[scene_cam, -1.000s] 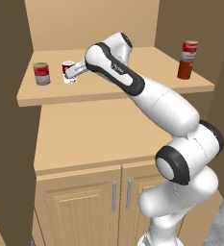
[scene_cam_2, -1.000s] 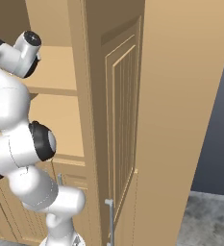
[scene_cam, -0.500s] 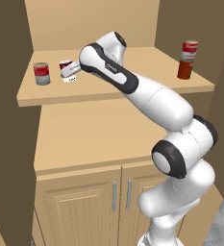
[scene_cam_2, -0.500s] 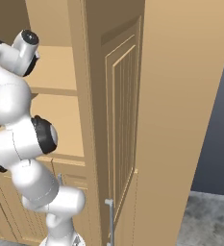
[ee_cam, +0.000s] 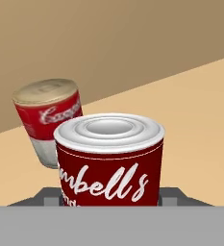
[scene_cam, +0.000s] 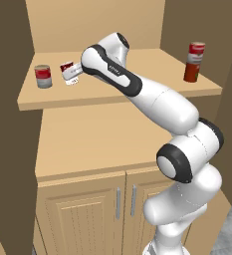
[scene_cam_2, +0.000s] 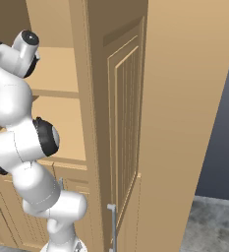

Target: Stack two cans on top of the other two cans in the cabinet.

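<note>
My gripper point(scene_cam: 74, 76) is shut on the dark-red-and-white labelled can point(scene_cam: 67, 70), which it holds tilted just over the left part of the cabinet's shelf point(scene_cam: 137, 92). In the hand view this can point(ee_cam: 109, 161) sits between my fingertips point(ee_cam: 50, 196). A can that is red on top and grey below point(scene_cam: 43, 76) stands a little to the left of it, and the hand view has that can point(ee_cam: 48, 122) behind and to the left. At the shelf's right end, another red-and-grey can point(scene_cam: 195, 51) stands on the plain orange-red can point(scene_cam: 190, 72).
Darker brown side walls point(scene_cam: 5, 99) close the shelf in on both sides. Below lie the counter point(scene_cam: 87, 144) and two panelled doors point(scene_cam: 82, 214) with metal handles. A tall tan panel point(scene_cam_2: 126, 123) stands to the right of my arm.
My hand has shifted slightly left along the shelf with the labelled can in it, toward the red-and-grey can. The other cans have not moved.
</note>
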Available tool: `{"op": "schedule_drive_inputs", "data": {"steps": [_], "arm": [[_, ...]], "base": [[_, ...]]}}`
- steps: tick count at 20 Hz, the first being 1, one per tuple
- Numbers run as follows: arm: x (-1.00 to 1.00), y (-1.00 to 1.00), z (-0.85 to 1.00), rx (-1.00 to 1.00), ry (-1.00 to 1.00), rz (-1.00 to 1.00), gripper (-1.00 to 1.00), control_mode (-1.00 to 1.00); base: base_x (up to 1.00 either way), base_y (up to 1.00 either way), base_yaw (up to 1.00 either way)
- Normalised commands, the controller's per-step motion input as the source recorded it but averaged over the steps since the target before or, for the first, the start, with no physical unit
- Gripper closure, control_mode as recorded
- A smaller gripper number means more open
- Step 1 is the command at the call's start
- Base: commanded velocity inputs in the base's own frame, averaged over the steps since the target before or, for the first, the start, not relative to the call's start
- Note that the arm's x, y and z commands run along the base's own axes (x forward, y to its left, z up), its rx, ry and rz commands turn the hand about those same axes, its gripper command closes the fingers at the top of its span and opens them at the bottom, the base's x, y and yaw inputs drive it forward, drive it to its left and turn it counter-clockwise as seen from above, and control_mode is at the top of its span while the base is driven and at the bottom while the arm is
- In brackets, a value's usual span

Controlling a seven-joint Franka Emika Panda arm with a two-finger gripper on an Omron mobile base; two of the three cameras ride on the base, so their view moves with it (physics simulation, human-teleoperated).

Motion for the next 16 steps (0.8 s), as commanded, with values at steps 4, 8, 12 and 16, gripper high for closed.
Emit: {"op": "schedule_drive_inputs", "data": {"steps": [4,8,12,16], "arm": [[-0.17,-0.04,0.05,0.00,-0.10,0.04,1.00,-1.00],[-0.29,-0.06,0.26,0.00,-0.09,0.03,1.00,-1.00],[-0.28,0.01,0.35,0.06,-0.14,0.01,1.00,-1.00],[-0.12,0.00,0.42,0.15,-0.07,0.00,1.00,-1.00]], "base": [[0.00,0.00,0.00],[0.00,0.00,0.00],[0.00,0.00,0.00],[0.00,0.00,0.00]]}}
